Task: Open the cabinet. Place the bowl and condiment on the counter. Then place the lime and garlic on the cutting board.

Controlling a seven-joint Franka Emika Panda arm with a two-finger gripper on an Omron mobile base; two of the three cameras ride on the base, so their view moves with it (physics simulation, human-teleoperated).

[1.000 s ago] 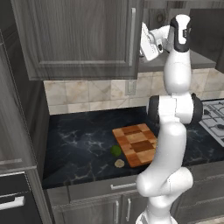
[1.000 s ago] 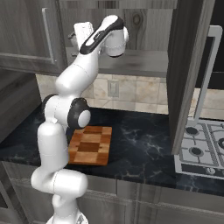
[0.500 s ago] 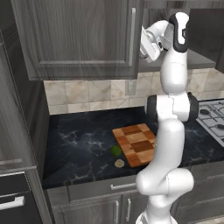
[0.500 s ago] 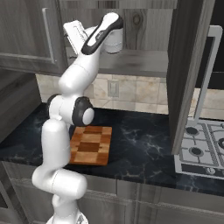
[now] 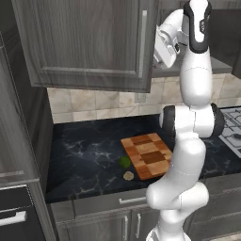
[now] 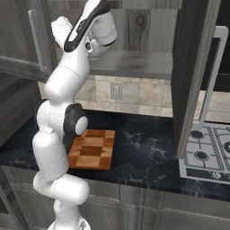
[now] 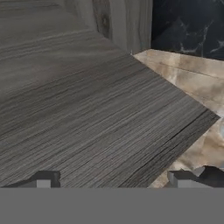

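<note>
**A:** We've got the gripper point(image 7: 113, 179) up high at the cabinet point(image 5: 89, 42), upper right of the left base view, jaws spread about as wide as they go and nothing between them.

**B:** In the hand view we're looking at the grey face of the left cabinet door. No bowl or condiment jar on the stretch we can see.

**A:** So where's our work? Bottom centre of the left base view: the lime point(image 5: 124, 162) sits on the counter point(image 5: 80, 155), just beside the near left corner of the board point(image 5: 148, 155), and the garlic point(image 5: 128, 176) lies a little closer to the counter's front edge.

**B:** Both are still off the board, then. That's the relation we care about: they lie well below the hand, down and to the left in that frame, with the board touching or nearly touching the lime on its right.

**A:** The board's long axis runs from far left to near right across the counter, slightly skewed. In the right base view the board point(image 6: 92, 149) is partly behind our own arm.

**B:** The surface is black marble with white veins, and tile runs behind it. The right door point(image 6: 191, 72) hangs open at the right of the right base view, with the stove point(image 6: 206, 152) beneath it.

**A:** The left door, in the left base view, looks slightly open.

**B:** Our guess is that the hand must come away from the door and drop a long way for the lime. Round fruit on smooth stone may roll if we nudge it.
</note>
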